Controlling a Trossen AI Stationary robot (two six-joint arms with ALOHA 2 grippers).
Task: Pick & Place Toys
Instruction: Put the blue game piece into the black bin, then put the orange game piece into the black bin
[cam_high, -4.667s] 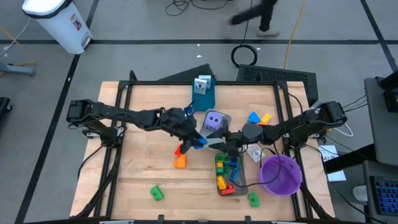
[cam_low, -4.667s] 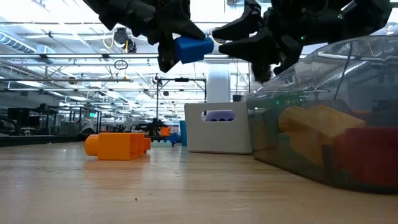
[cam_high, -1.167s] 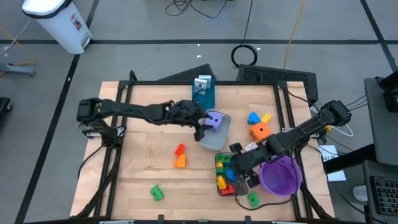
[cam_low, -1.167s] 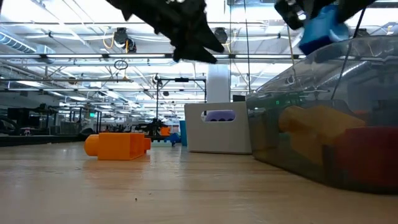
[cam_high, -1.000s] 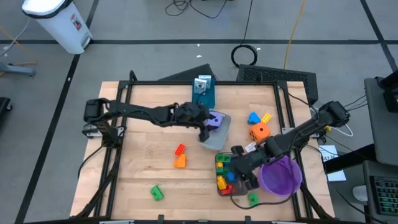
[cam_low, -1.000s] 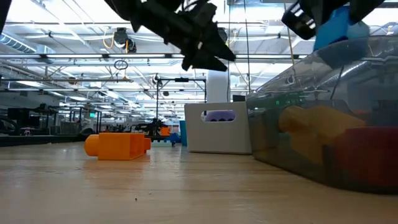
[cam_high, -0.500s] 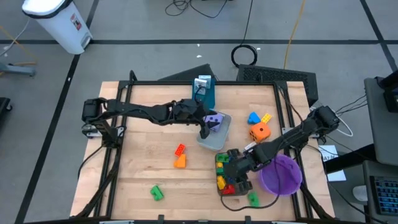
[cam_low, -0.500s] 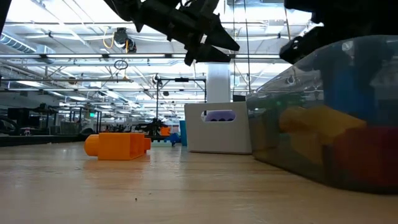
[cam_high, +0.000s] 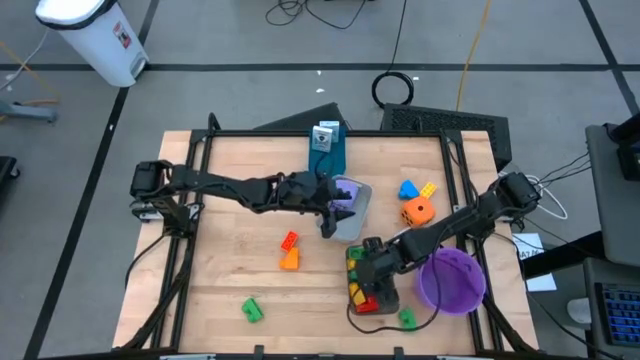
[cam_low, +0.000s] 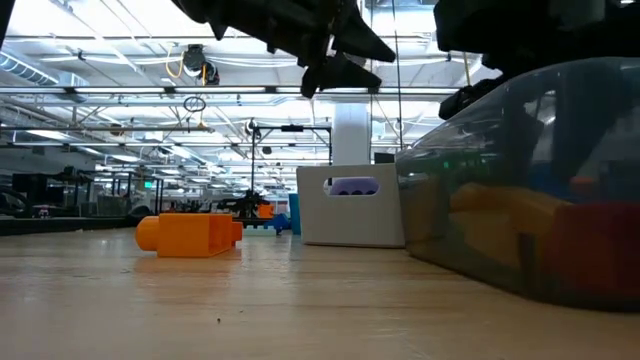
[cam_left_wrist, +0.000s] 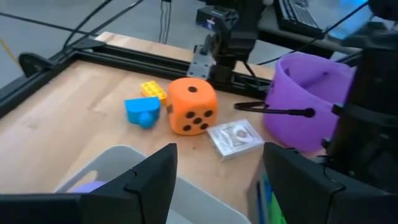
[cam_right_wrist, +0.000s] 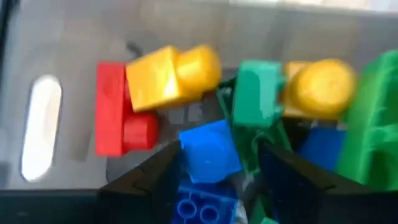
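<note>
Right tool: the right tool (cam_high: 372, 283) is down inside the grey tray (cam_high: 385, 308) at lower centre of the high view; in its wrist view the fingers (cam_right_wrist: 152, 180) stand parted either side of a blue brick (cam_right_wrist: 209, 151), which looks just let go.
Left tool: the left tool (cam_high: 329, 216) hangs over the near rim of a second grey tray (cam_high: 361, 196) at mid-frame, fingers (cam_left_wrist: 140, 183) apart and empty.
Step in hand: dropping the blue brick among the red, yellow and green bricks in the tray; judged nearly done.
Toys left out: orange brick (cam_high: 289, 259) and red brick (cam_high: 289, 240) left of centre; green brick (cam_high: 251, 310) at lower left; green brick (cam_high: 407, 319) by the purple bowl (cam_high: 451, 281); orange die (cam_high: 416, 211), blue piece (cam_high: 407, 189) and yellow brick (cam_high: 427, 188) at upper right; purple die (cam_high: 343, 192) in the second tray.
Next move: lift the right tool straight up clear of the tray walls before going for another toy.
Edges and room: tray walls and bowl crowd the right tool; the desk (cam_high: 230, 170) lies open on the left.
</note>
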